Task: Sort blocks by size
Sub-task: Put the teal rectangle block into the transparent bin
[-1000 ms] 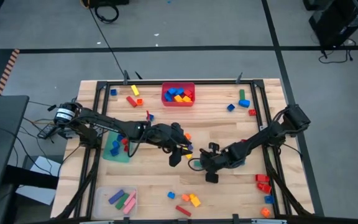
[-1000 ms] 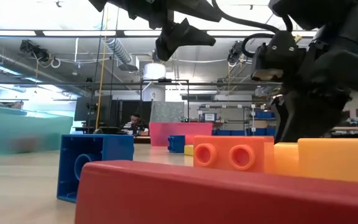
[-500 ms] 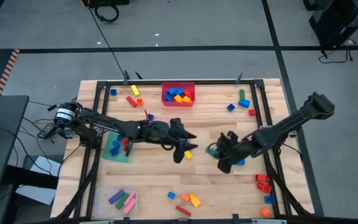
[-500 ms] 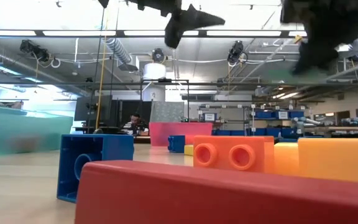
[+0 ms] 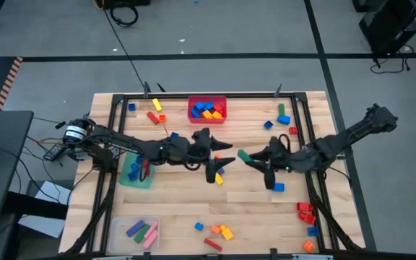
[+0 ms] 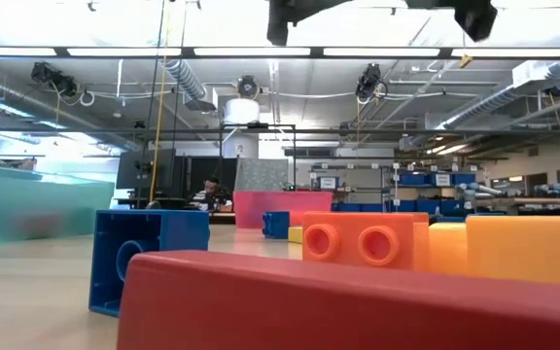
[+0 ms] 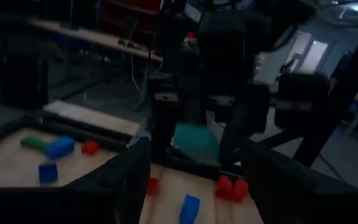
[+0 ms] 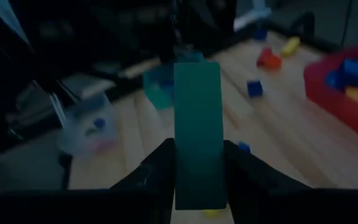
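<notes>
The right gripper (image 5: pixel 250 159) hangs above the middle of the desk (image 5: pixel 179 195), its fingers (image 8: pixel 157 171) closed on the lower part of a long green block (image 8: pixel 197 130). This looks like the carrying step: one bar is picked and lifted, not yet placed. The block's long axis runs straight out from between the fingers, its free end pointing ahead toward the left arm and the teal bin (image 8: pixel 160 84) beyond it. In the overhead view only its green tip (image 5: pixel 243 155) shows past the fingers.

The left gripper (image 5: pixel 219 160) is just ahead of that tip, also above the desk's middle. Its fingers (image 7: pixel 132 177) stand apart with nothing between them.

Next, I judge, the bar must be carried to a bin for long pieces. The clear bin (image 5: pixel 118 232), well behind the left fingers, already holds bars, while the red bin (image 5: pixel 191 108) holds short blocks. The bar should be lowered flat so it does not tip out. A handover to the left gripper is also possible, given how closely the two face each other.
</notes>
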Motion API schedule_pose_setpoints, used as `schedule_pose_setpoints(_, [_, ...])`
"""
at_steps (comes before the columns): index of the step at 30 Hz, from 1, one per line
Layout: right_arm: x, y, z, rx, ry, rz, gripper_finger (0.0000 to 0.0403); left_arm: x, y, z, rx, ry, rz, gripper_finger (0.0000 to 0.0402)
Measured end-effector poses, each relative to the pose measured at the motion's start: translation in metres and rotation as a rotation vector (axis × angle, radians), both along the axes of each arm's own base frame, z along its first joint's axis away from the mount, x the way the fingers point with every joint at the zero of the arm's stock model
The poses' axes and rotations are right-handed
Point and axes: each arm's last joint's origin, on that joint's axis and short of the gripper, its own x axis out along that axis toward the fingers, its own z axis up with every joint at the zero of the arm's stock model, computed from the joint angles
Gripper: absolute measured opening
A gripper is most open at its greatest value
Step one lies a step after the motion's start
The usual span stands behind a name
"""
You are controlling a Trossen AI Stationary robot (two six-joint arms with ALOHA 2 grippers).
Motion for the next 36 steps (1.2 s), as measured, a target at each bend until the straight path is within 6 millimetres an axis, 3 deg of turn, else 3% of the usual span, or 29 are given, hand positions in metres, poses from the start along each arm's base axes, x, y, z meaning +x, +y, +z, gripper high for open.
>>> schedule_pose_setpoints(7, [0.001,-0.001,0.019,-0.078,-0.149,0.034,0.0116,-0.001,-0.001,0.009,0.063,-0.086,-0.001,0.0253])
schedule_pose_setpoints(15, [0.014,-0.005,0.023,-0.164,-0.203,0.066,0.0116,-0.002,-0.001,0.020,0.035,-0.197,-0.004,0.0253])
schedule_pose_setpoints(29, [0.019,-0.010,0.029,-0.183,-0.266,0.105,0.0116,0.015,-0.004,-0.002,0.019,-0.294,-0.006,0.0253])
schedule_pose_setpoints(36, [0.019,-0.010,0.027,-0.189,-0.244,0.119,0.0116,0.016,-0.003,0.001,0.010,-0.377,-0.011,0.0253])
